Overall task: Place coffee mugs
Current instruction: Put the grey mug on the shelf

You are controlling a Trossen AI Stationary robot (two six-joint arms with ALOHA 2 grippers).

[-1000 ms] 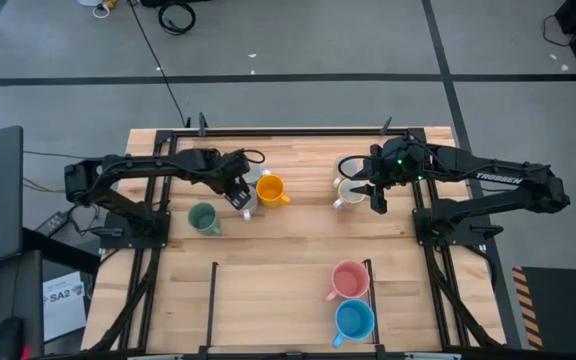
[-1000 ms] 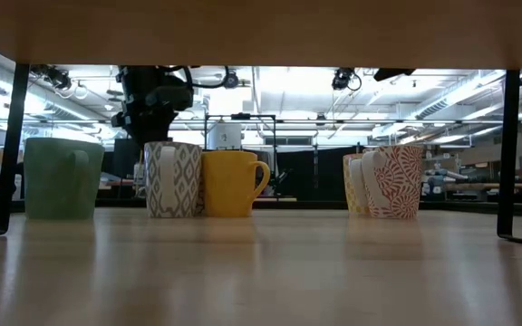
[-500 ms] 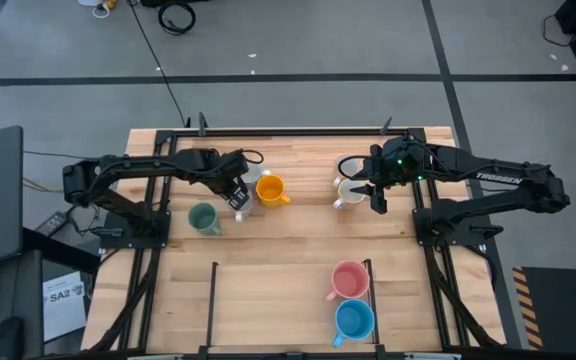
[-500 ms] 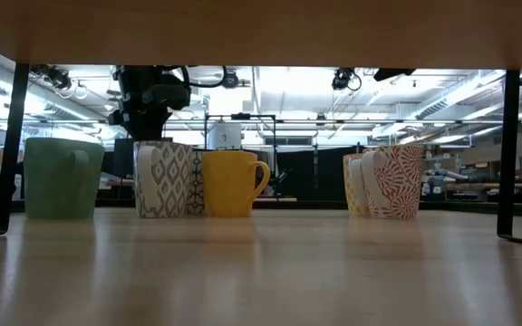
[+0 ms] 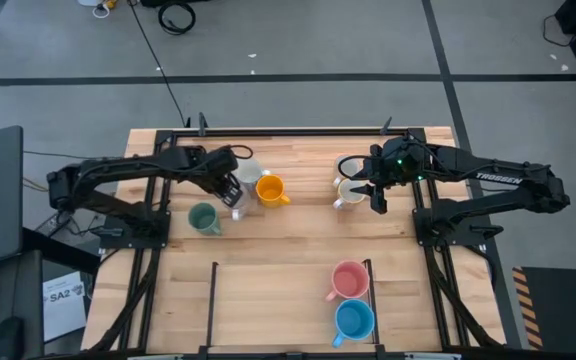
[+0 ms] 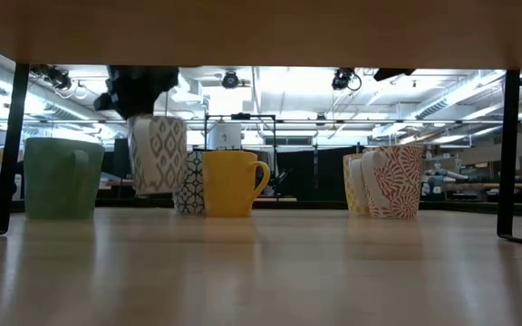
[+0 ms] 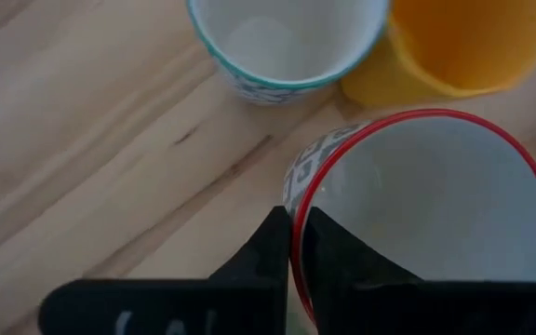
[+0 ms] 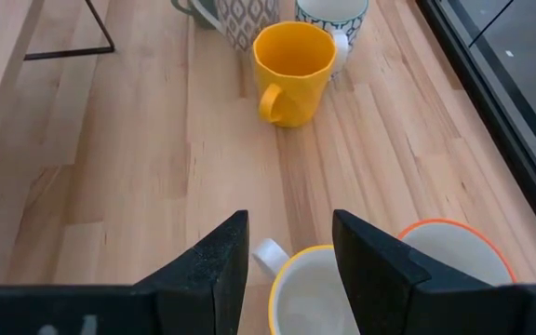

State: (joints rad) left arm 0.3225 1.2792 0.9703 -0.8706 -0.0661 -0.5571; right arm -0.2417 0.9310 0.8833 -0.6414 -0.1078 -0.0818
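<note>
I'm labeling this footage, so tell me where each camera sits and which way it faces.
High: overhead, straight down on the table; both arms show.
Low: tabletop height, level across; lifted patterned mug.
Left wrist: down past left gripper pinching that mug's rim.
Right wrist: past open right gripper.
All share the yellow mug.

Grey diamond-print mug (image 6: 157, 154), red rim; yellow mug (image 6: 229, 183); green mug (image 6: 62, 177); pink mug (image 5: 349, 280); blue mug (image 5: 354, 321); red leaf-print mug (image 6: 397, 181).

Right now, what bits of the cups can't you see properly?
- Grey-patterned mug: blurred in the low view; the left gripper covers part of its rim.
- Pink mug and blue mug: missing from the low view.
- Yellow-rimmed mug: cut off in the right wrist view.
</note>
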